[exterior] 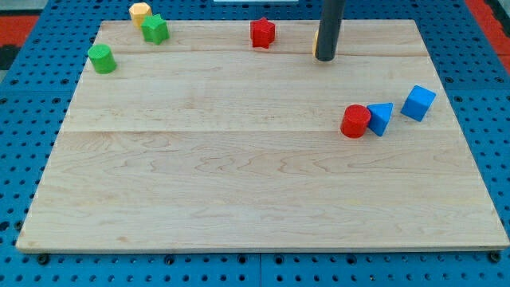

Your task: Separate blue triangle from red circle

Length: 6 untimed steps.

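Currently my tip sits near the top edge of the wooden board, right of centre, with a sliver of orange or yellow block showing just beside the rod on the view's left; shape not readable. No claw on this rig, so no open or closed state to note: just a bare rod end resting at table height, touching neither task block.

Task pair: red circle and blue triangle lie toward the right edge, about mid-height of the board. They look to be touching, circle on the view's left, triangle on the view's right. Both lie below my tip and a little to the view's right.

Key relation: the pair's line runs left to right, so the seam between them faces up toward my tip. Judgement: a push coming down onto the seam, or around to one outer side, would part them.

Blue cube stands just beside the triangle on the view's right, slightly apart; a rightward shove of the triangle may run into it.

Count:
- red: two (circle; one star-like red block at the top edge)
- blue: two
- green: two, near the top-left corner (green cylinder, green star-like block)
- yellow: one yellow block at the top-left corner, plus the part-hidden one
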Available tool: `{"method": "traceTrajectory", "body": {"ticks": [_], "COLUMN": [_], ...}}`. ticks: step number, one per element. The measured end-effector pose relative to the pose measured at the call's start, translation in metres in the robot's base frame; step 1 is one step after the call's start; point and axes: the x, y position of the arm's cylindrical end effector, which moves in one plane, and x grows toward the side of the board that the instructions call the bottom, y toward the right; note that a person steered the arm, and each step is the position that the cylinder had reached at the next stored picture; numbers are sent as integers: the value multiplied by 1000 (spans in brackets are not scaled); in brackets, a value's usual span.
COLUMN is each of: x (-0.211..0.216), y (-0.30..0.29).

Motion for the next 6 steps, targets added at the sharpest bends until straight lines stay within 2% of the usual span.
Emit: {"method": "traceTrajectory", "body": {"ticks": [1,2,4,5,6], "x": [0,-17,-29,-29,26], "y": [-77,-69,51,59,1]}}
